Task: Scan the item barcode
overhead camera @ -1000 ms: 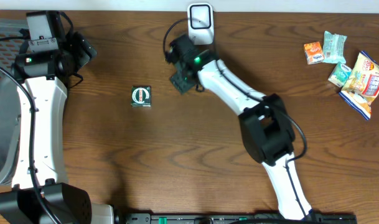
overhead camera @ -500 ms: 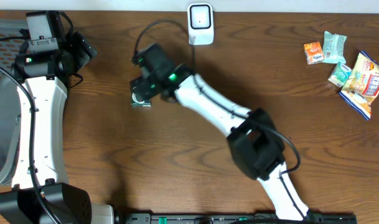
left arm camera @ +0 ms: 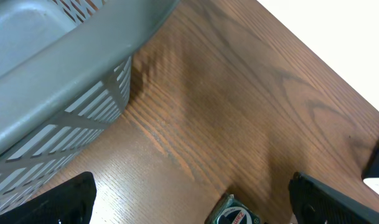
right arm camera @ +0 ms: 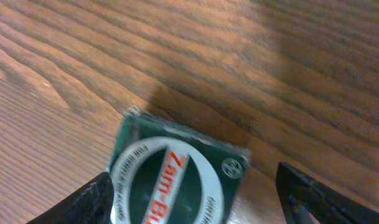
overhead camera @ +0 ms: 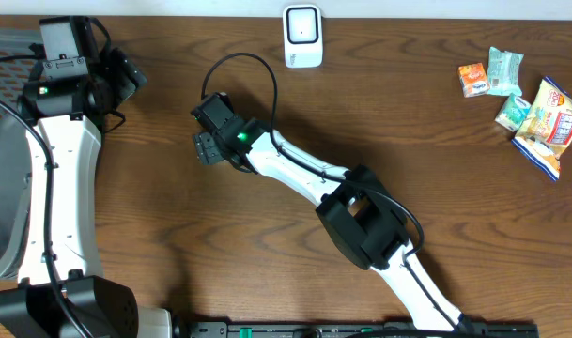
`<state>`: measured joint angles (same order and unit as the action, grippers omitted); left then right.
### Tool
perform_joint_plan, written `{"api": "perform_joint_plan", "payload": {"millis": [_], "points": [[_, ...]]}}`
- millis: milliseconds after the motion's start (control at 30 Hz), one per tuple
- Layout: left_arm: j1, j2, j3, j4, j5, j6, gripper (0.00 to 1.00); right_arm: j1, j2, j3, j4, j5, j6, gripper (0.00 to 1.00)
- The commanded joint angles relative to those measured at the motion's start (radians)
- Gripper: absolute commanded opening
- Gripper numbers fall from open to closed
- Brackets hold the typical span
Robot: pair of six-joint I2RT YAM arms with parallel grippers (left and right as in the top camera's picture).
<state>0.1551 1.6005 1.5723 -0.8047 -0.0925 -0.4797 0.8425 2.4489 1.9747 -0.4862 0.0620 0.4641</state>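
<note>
Jaws first: your right gripper [overhead camera: 207,147] is spread wide, a finger on each side of the tin [right arm camera: 177,177], not clamped on it. That arm reaches from the bottom edge up to left of centre, with the wrist low over the tin. The left gripper [overhead camera: 128,75] gapes too, holding nothing, upper left by the basket [left arm camera: 65,43]. It's a wood table [overhead camera: 173,225], with the scanner [overhead camera: 302,36] top centre and snacks [overhead camera: 534,113] far right.

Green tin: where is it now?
The tin lies on the table between the right tool's open fingers in the right wrist view; overhead that tool hides it, down-left of the scanner.
</note>
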Motion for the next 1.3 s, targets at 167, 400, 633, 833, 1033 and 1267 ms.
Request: {"api": "perform_joint_plan", "payload": {"millis": [167,400,633,833,1033,1267], "points": [[0.0,0.001,0.016,-0.001,-0.013,-0.012,0.98,0.034,0.009,0.031,0.03,0.012,-0.009,0.77],[0.0,0.001,0.016,-0.001,-0.013,-0.012,0.98,0.033,0.021,0.034,0.003,0.011,-0.008,0.78],[0.0,0.001,0.016,-0.001,-0.013,-0.012,0.98,0.001,0.036,0.034,-0.069,0.047,-0.032,0.79],[0.0,0.001,0.016,-0.001,-0.013,-0.012,0.98,-0.052,0.035,0.034,-0.196,0.229,-0.09,0.77],[0.0,0.001,0.016,-0.001,-0.013,-0.012,0.98,-0.127,0.001,0.034,-0.239,0.15,-0.274,0.8],[0.0,0.001,0.016,-0.001,-0.013,-0.012,0.98,-0.169,-0.089,0.034,-0.204,0.065,-0.491,0.78]]}}
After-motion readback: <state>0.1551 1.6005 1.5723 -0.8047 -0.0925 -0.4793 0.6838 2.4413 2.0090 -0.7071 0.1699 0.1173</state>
